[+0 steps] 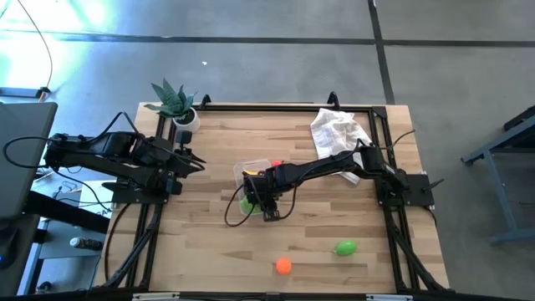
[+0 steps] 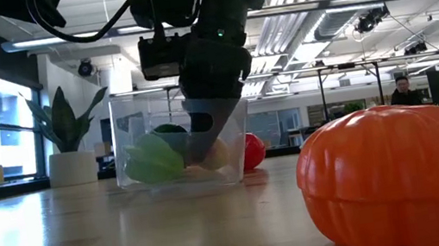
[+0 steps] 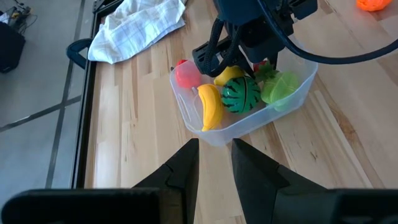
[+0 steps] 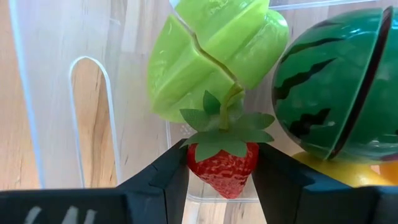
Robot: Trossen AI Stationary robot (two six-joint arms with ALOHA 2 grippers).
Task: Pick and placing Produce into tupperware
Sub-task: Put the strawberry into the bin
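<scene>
Here right gripper (image 4: pixel 221 171) jaws pinch a bumpy red strawberry (image 4: pixel 222 168) inside the clear tupperware (image 3: pixel 236 127); left gripper (image 3: pixel 214 165) jaws part open, empty.

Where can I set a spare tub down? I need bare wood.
Free: the front left of the table, and between the tupperware and the plant. Crowded: the tupperware under the right gripper, the cloth corner.

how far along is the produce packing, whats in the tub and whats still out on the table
Mostly done. The tupperware already holds the banana, watermelon and a light green piece. In hand: the right gripper is shut on a strawberry over the tub. Left: the orange, a green piece and a red piece on the table. The left gripper waits part open.
</scene>
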